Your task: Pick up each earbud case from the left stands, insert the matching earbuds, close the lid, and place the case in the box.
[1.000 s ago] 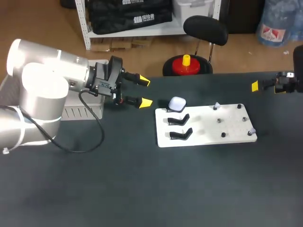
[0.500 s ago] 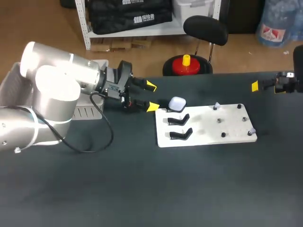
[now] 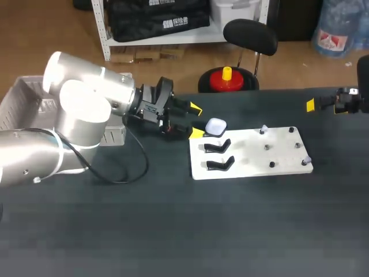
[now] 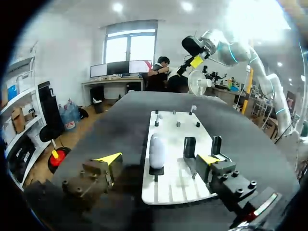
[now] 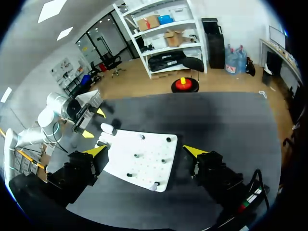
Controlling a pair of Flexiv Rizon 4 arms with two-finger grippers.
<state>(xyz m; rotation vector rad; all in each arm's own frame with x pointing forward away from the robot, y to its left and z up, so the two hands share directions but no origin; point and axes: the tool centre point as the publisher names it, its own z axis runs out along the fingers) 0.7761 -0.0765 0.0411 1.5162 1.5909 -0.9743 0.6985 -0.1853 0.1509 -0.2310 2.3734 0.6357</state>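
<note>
**Head view with both wrist views: approach to the first pick.** The left gripper enters from the left of the frame and hangs at upper centre. Its two yellow-tipped fingers are spread apart with nothing clamped between them. Immediately to its right, just past the fingertips, is the white, rounded plastic earbud case. It sits on the uppermost of three black hooked stands at the left end of the flat white fixture board.

In the left wrist view the case appears to stand on end just ahead of the gripper, roughly centred on the gap between the fingers — the relation on which the grasp turns. Whether the tips are level with its flanks cannot be told; no contact is visible. The two lower stands carry no case and lie beside the approach line, so nothing stands between gripper and case.

Small pale earbuds rest on pegs toward the right half of the board. The right gripper is at the far right edge of the head view, well apart from the board. Its fingers are likewise parted and hold nothing — the left arm is plainly the nearer.

The grey perforated plastic box lies at the left edge of the frame, behind the left arm, on the dark worktop.

Judged next requirement: a short advance, then closure across the case's narrow sides.
</note>
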